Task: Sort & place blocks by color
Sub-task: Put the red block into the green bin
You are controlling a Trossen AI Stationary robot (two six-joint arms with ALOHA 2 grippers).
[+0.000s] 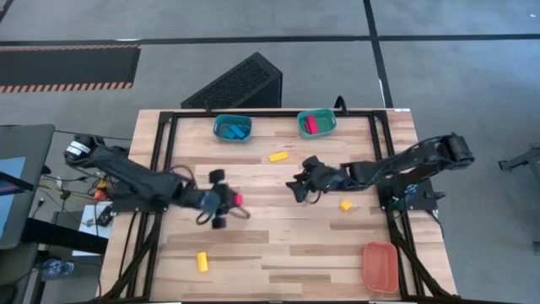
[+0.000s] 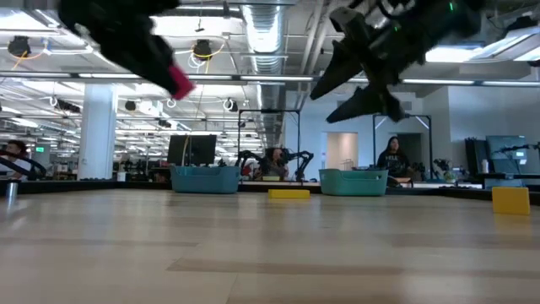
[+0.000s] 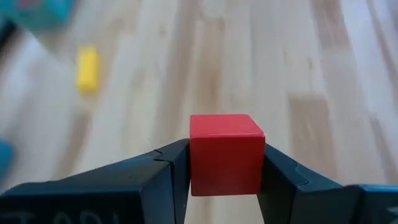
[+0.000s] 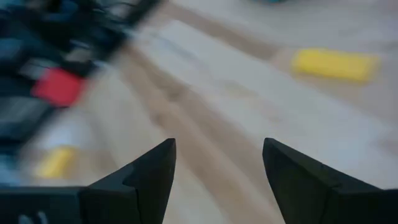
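Note:
My left gripper (image 1: pixel 233 201) is over the table's middle left, shut on a small red cube (image 3: pixel 226 154) that is high above the wood in the low view (image 2: pixel 179 82). My right gripper (image 1: pixel 295 187) hovers open just right of centre, facing the left one, and holds nothing (image 4: pixel 217 168). A yellow bar (image 1: pixel 278 155) lies flat between the far bins. A yellow cube (image 1: pixel 346 204) sits on the wood under the right arm. Another yellow bar (image 1: pixel 202 262) lies near the near-left edge. My left gripper pinches the red cube between its two fingers, one on each opposite side face (image 3: pixel 198 163). The fingers (image 3: pixel 163 168) reach from the table's left, slanting slightly down. The cube is lifted clear of the table, with its top and front faces free.
The blue bin (image 1: pixel 233 127), holding blue blocks, and the teal bin (image 1: pixel 316 123), holding a red block, stand at the far edge. The orange bin (image 1: pixel 380 266) stands at the near right corner. A black frame rail (image 1: pixel 384 160) borders the wood. People sit in the room beyond the table.

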